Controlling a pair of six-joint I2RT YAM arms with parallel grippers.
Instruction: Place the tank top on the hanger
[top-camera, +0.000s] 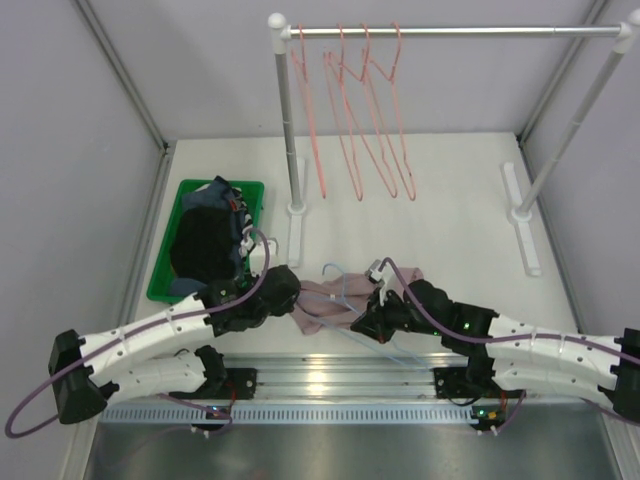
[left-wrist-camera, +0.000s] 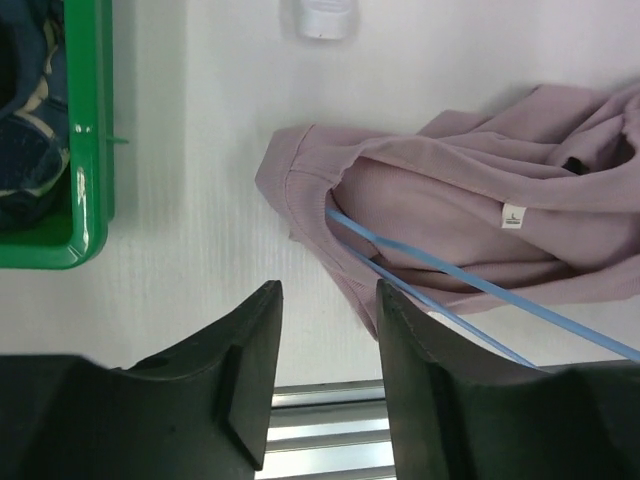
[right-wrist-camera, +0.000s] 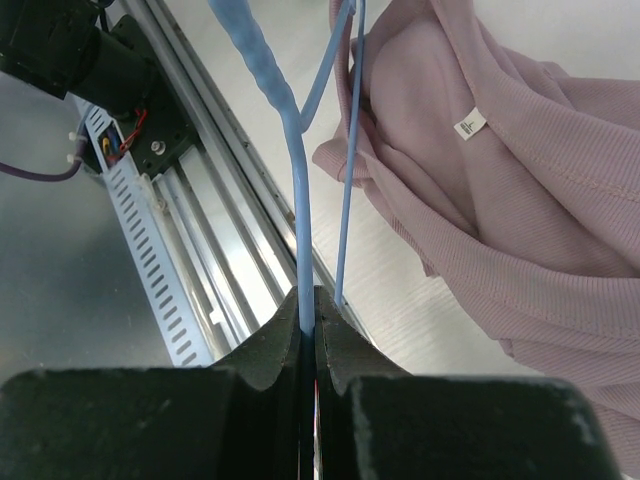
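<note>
Tank top (left-wrist-camera: 450, 210): crumpled on the white table (top-camera: 450, 200), close to its near edge, small white label facing up. Hanger (right-wrist-camera: 292, 140): light-blue wire, partly inside the fabric through one opening, emerging toward the near side. Right gripper (right-wrist-camera: 308, 300): fingers clamped tight on the blue wire, over the garment's near edge. Left gripper (left-wrist-camera: 325, 300): fingers parted with nothing between them, just beside the garment's left edge. Green bin (top-camera: 165, 265): on the left of the table, filled with dark clothes (top-camera: 205, 245). Garment rack (top-camera: 450, 32): at the far side, carrying pink wire hangers (top-camera: 355, 130).
</note>
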